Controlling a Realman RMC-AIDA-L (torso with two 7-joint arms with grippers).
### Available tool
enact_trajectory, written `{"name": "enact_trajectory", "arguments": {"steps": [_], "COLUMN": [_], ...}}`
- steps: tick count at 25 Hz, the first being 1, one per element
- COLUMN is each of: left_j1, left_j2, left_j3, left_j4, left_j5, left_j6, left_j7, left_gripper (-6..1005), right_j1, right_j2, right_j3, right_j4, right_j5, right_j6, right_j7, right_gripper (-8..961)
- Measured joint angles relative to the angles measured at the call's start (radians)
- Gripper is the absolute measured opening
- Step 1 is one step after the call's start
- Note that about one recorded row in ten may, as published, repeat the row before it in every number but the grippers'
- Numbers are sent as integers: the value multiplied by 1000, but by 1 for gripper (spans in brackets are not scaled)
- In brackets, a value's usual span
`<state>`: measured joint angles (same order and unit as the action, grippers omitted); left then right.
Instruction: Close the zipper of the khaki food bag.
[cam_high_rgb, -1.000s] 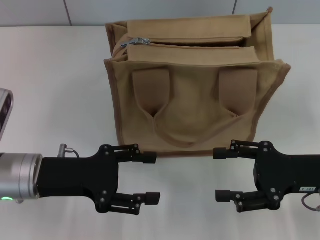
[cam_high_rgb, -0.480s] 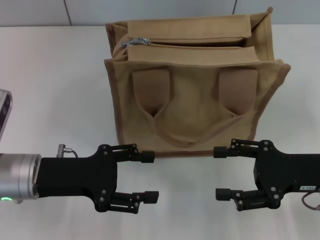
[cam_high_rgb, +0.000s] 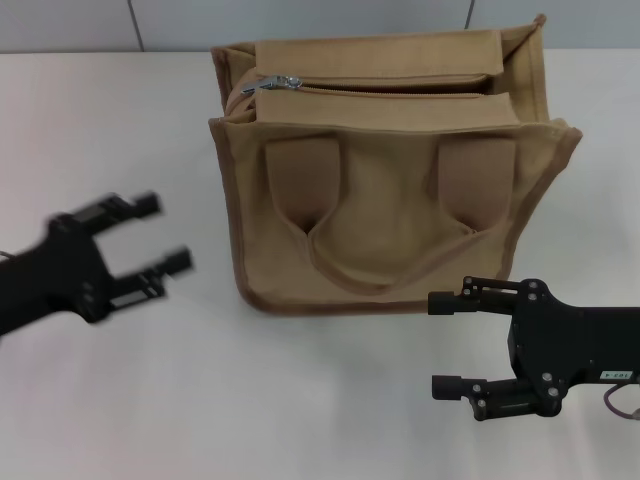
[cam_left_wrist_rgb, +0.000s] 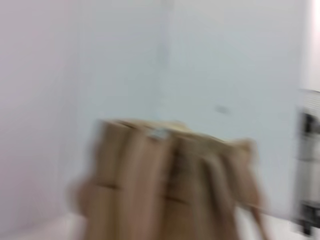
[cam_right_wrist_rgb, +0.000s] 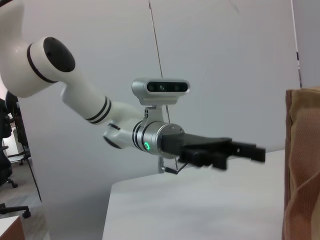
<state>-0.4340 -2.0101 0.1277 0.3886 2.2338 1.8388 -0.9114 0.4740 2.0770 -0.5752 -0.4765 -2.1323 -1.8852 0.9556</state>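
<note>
Khaki food bag (cam_high_rgb: 385, 170): upright at table's far centre, strap side facing robot. Zipper (cam_high_rgb: 390, 88): along top, pull tab (cam_high_rgb: 283, 82) at left end, prob. undone. Left gripper (cam_high_rgb: 140, 240): fingers spread, left of bag, angled toward tab end, likely for reach. Right gripper (cam_high_rgb: 450, 343): fingers apart, low near bag's front right, idle.

The khaki food bag (cam_high_rgb: 385, 170) stands on the table (cam_high_rgb: 120, 130), toward its far edge and roughly centred. The zipper (cam_high_rgb: 390, 89) runs along the bag's top, its pull tab (cam_high_rgb: 272, 84) at the left end. The left gripper (cam_high_rgb: 135, 240) sits left of the bag, apart from it. The right gripper (cam_high_rgb: 447, 345) sits in front of the bag's right half.
</note>
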Motion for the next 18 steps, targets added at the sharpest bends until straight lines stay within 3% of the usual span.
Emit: {"name": "enact_trajectory", "arguments": {"steps": [4, 8, 18], "left_j1": [42, 47, -23], "left_j2": [-9, -17, -22], "left_j3": [-14, -15, -10], "left_j4": [-2, 1, -7], "left_j5": [-118, -147, -152], "left_j6": [-53, -75, -132], "left_j7": [43, 51, 53], "left_gripper": [809, 808, 808], "right_j1": [4, 7, 8], "right_j2": [0, 0, 0], "right_j3": [0, 0, 1], "right_j4": [-2, -2, -5], "right_j5": [0, 0, 0], "right_j6": [0, 0, 2], "right_j7": [0, 1, 1], "right_gripper": [811, 811, 810]}}
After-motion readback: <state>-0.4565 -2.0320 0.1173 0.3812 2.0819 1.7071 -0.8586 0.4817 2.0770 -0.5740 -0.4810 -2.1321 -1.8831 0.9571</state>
